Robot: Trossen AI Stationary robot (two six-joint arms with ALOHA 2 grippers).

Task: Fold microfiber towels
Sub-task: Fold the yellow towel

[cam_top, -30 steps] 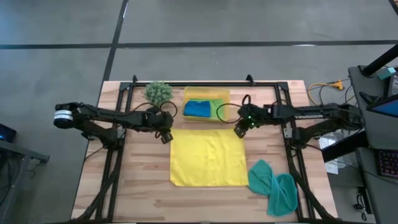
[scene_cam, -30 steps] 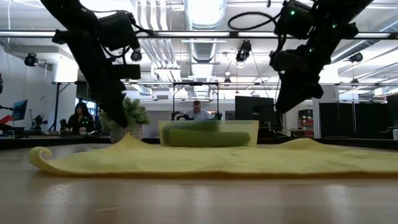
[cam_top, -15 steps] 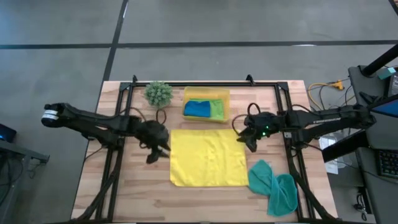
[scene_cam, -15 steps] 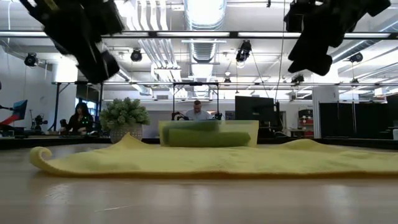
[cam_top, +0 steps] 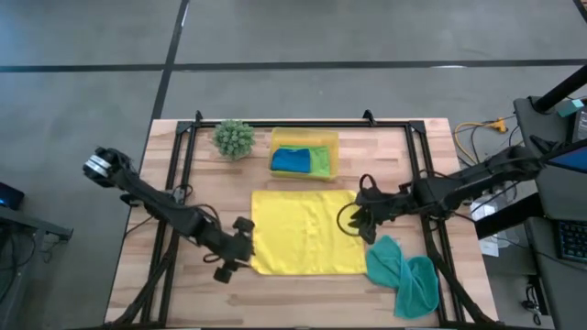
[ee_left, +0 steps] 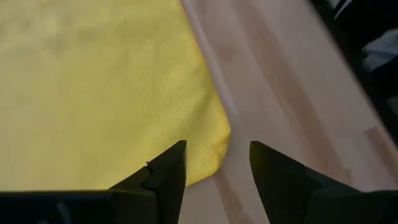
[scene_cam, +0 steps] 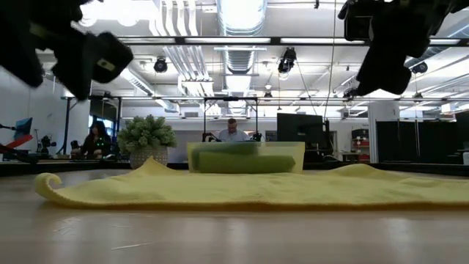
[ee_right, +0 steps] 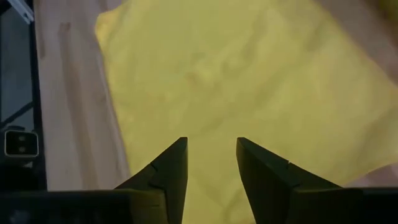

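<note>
Since the earlier frame both arms have moved toward the near side of the counter (cam_top: pixel 303 293): the left hand (cam_top: pixel 240 249) went from beside the far left corner of the yellow towel (cam_top: pixel 307 231) down to its near left corner, and the right hand (cam_top: pixel 353 222) came down along the right edge. The left hand is above that corner with its fingers (ee_left: pixel 166 171) apart and nothing between them. The right hand is over the right part of the towel, fingers (ee_right: pixel 171 168) also apart and empty. The yellow towel lies flat and unfolded in the middle of the counter. The teal towel (cam_top: pixel 404 273) is crumpled at the near right (just beside the yellow one). The blue towel (cam_top: pixel 292 159) and the lime green towel (cam_top: pixel 321 160) lie in the yellow tray (cam_top: pixel 304 138) at the far side, next to the small green plant (cam_top: pixel 234 137)
</note>
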